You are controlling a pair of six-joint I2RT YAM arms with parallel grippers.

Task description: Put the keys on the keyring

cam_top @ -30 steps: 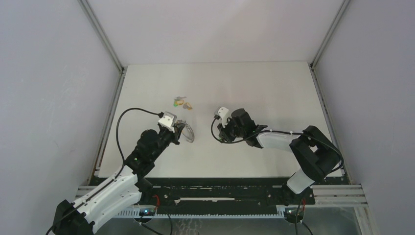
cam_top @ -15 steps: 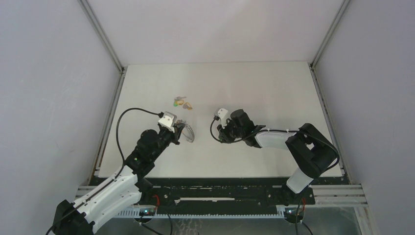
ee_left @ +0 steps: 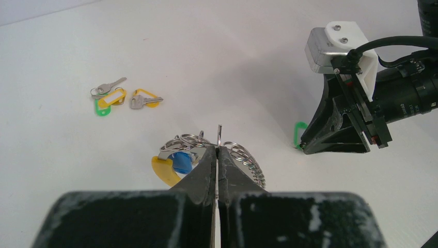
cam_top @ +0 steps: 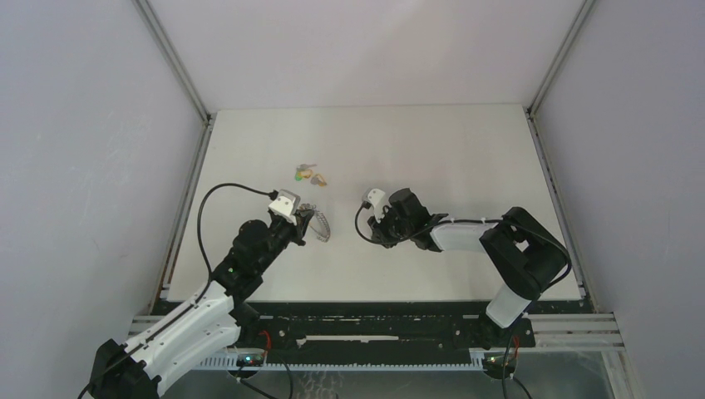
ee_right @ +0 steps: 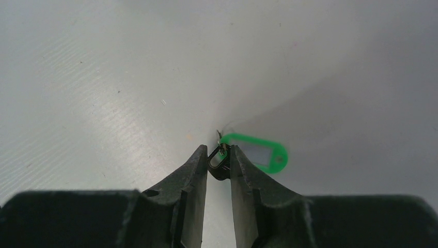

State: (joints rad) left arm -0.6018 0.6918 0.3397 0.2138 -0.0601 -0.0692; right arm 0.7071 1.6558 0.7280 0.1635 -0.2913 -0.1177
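At the near edge, the metal rail [cam_top: 565, 324] carries both arm bases. The left arm [cam_top: 249, 249] reaches up and to the right from there and sits where it was a second ago. Its left gripper [ee_left: 217, 155] has its fingers pressed together on an upright wire end of the keyring [ee_left: 247, 160]. The ring's ribbed coil hangs in the air just past the fingertips. A blue tag [ee_left: 181, 160] and a yellow tag [ee_left: 163, 171] already hang on the ring, lying at its left side in the left wrist view.

The right arm [cam_top: 465, 235] has changed over the last second. Its elbow has swung a little to the left, and the wrist has dropped slightly nearer the arm bases. The right gripper [ee_right: 218, 154] points left, towards the keyring but clearly apart from it, with its tips low at the table surface. Its fingers are narrowly apart and astride the small dark loop of the green-tagged key [ee_right: 256, 152]. The green tag sticks out past the right fingertip, and the key's blade is too hidden to make out.

Farther out, the loose keys [ee_left: 116, 96], with green and yellow tags, lie in a small cluster and have not moved.

The table [cam_top: 449, 150] is plain matt white. Pale grey walls [cam_top: 357, 50] enclose it on three sides, with thin metal posts at the far corners.
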